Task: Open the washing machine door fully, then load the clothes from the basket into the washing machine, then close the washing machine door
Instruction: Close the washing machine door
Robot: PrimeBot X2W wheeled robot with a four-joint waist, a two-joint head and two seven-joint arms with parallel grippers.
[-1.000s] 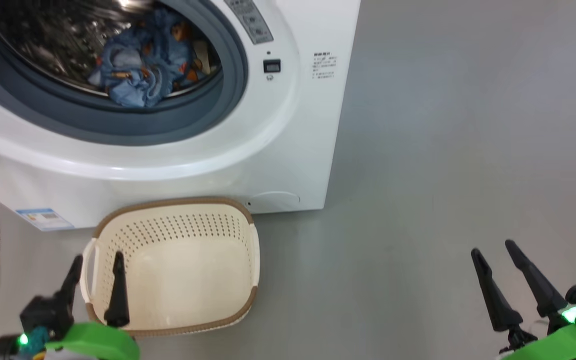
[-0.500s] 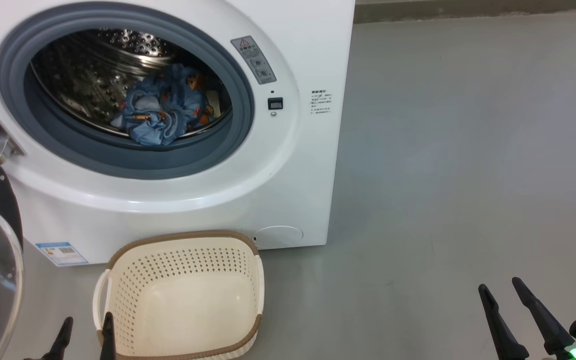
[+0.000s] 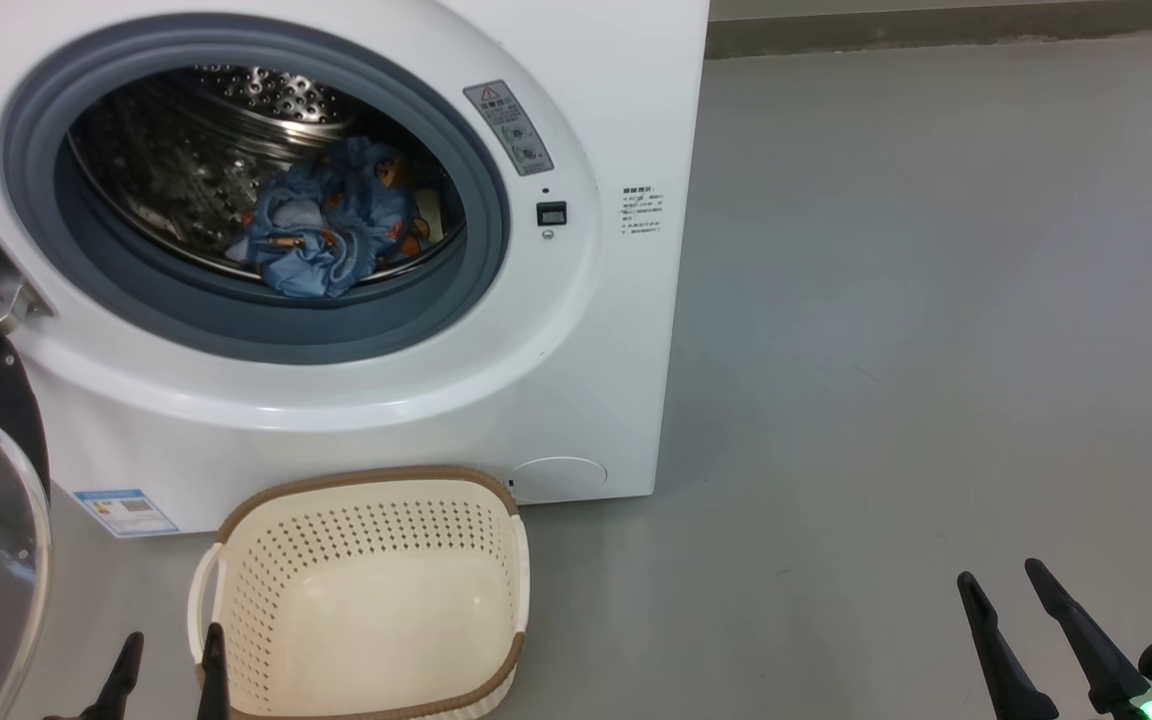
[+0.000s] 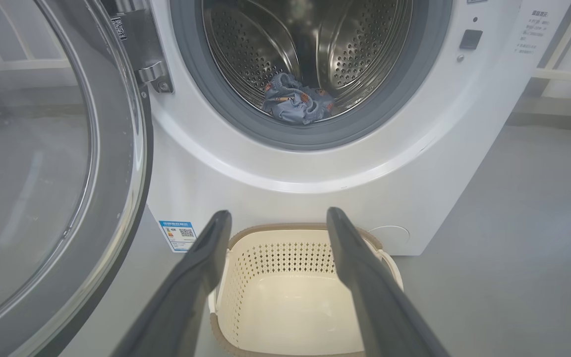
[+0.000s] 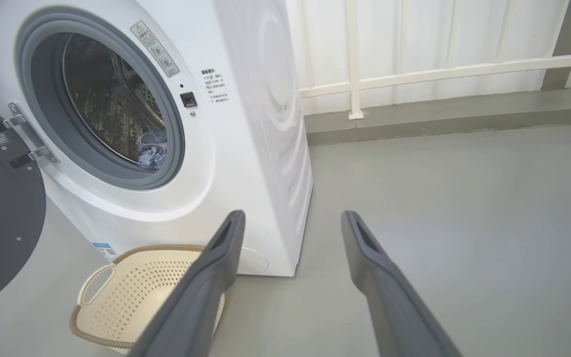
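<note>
Hovering low, left tool (image 3: 170, 640) & right tool (image 3: 1000, 575) are both gaping fully wide, gripping nothing.
Left tool is hanging at the near-left edge of the basket (image 3: 366, 477), w/ the basket's bare cream bottom showing btwn its fingers (image 4: 191, 282) in the left wrist view; right tool is hanging over grey floor (image 3: 936, 350), well apart from the basket. Basket is sitting on the floor just in front of the washing machine (image 3: 576, 350), below its round opening. Clothes (image 3: 321, 235) are lying bunched at the bottom front of the steel drum (image 4: 355, 44), inside the grey gasket (image 3: 236, 325). Washing machine door (image 4: 122, 148) is standing swung open on the robot's left, hinge bracket (image 4: 151, 74) beside the opening.
</note>
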